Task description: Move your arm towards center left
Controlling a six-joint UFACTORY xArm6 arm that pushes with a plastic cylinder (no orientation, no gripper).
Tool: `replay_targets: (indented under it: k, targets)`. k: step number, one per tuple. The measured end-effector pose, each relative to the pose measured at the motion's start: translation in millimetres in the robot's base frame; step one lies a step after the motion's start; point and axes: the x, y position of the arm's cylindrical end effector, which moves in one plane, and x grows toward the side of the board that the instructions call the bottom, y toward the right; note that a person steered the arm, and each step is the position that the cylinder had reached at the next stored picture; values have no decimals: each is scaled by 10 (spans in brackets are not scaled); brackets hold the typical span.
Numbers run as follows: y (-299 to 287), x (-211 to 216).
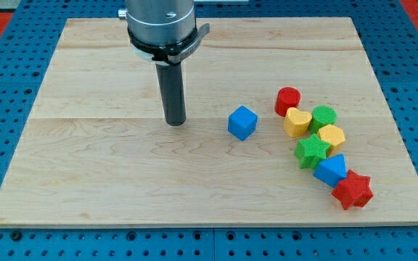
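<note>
Surface: wooden board [85, 145], smooth, easy sliding.
My tip [175, 123]: bare rod, no claw, holding nothing.
Blue cube [242, 122]: right of tip, light, untouched.
Path: leftward, unobstructed.

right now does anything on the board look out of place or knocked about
Only the blue cube stands out: it sits alone near the board's middle, apart from the cluster of seven blocks at the view's right. My tip rests to its left, touching nothing. Nothing looks damaged.

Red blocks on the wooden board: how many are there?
2. The red cylinder block tops the cluster at the view's right; the red star-shaped block ends it at the bottom right. Nothing seems hidden. My tip stands apart, left of both.
</note>
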Motion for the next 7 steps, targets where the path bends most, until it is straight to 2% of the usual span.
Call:
replay_targets:
  k: [7]
  targets:
    - [-155, -11]
